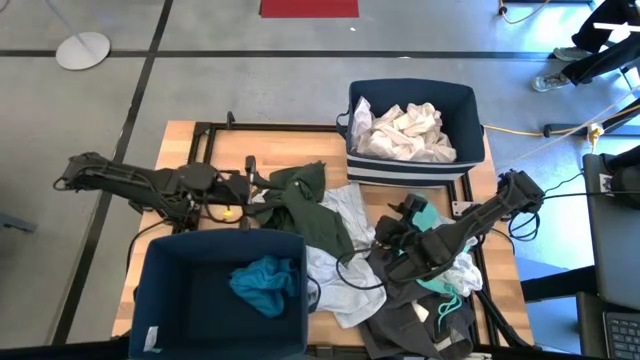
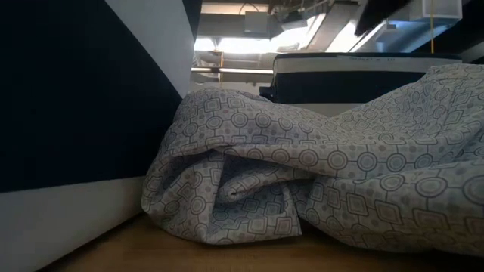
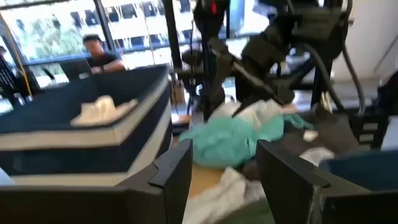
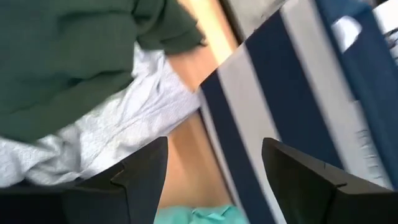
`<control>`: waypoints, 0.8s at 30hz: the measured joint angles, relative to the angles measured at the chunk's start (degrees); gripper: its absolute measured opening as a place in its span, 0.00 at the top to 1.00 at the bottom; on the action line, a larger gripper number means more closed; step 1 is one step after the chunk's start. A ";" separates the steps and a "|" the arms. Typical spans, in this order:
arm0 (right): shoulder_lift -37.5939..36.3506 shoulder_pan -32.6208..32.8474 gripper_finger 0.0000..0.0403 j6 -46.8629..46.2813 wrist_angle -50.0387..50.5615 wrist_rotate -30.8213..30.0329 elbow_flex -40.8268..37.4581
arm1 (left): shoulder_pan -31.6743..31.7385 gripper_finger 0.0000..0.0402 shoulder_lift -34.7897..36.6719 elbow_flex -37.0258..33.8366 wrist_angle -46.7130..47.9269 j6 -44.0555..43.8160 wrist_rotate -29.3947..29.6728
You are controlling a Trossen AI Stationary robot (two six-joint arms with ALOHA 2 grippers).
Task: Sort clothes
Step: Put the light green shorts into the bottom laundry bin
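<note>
The clothes lie in a pile across the table's middle and near right. The pile holds a dark olive green garment [image 1: 312, 205], a white patterned one [image 1: 345, 215] that also shows in the low view [image 2: 302, 189], a teal one [image 1: 425, 215] and dark grey ones [image 1: 410, 320]. White clothes [image 1: 405, 130] lie in the far bin and a teal garment [image 1: 265, 285] in the near bin. My left gripper [image 1: 250, 190] is open and empty at the green garment's left edge; its wrist view [image 3: 221, 180] looks across the pile. My right gripper [image 1: 388, 235] is open and empty [image 4: 214, 177] above the pile, beside the teal garment.
A navy bin [image 1: 470, 100] stands at the far right, its striped wall [image 4: 261, 106] close to my right gripper. A second navy bin [image 1: 160, 290] stands at the near left. A black frame [image 1: 200, 130] runs around the tabletop. A person [image 3: 96, 53] sits beyond the table.
</note>
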State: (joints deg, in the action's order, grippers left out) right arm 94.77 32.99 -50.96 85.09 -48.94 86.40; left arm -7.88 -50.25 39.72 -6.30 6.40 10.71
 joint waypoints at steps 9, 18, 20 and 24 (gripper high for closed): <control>-2.02 -1.11 0.35 9.96 -23.06 4.02 -10.90 | -0.02 0.59 -3.31 -0.02 -0.71 0.12 0.01; -2.37 -7.75 0.35 29.55 -61.74 18.44 -24.22 | -0.02 0.59 -3.27 -0.02 -0.67 0.34 0.01; -2.37 -9.03 0.35 32.10 -67.71 19.78 -26.00 | -0.02 0.59 -3.27 -0.02 -0.68 0.52 0.01; -2.38 -10.58 0.35 33.30 -66.70 21.84 -26.60 | -0.02 0.59 -3.27 -0.02 -0.63 0.57 0.01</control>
State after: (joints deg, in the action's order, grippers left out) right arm 92.39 22.41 -17.65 18.39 -27.10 59.80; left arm -7.90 -53.52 39.70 -6.94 6.97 10.72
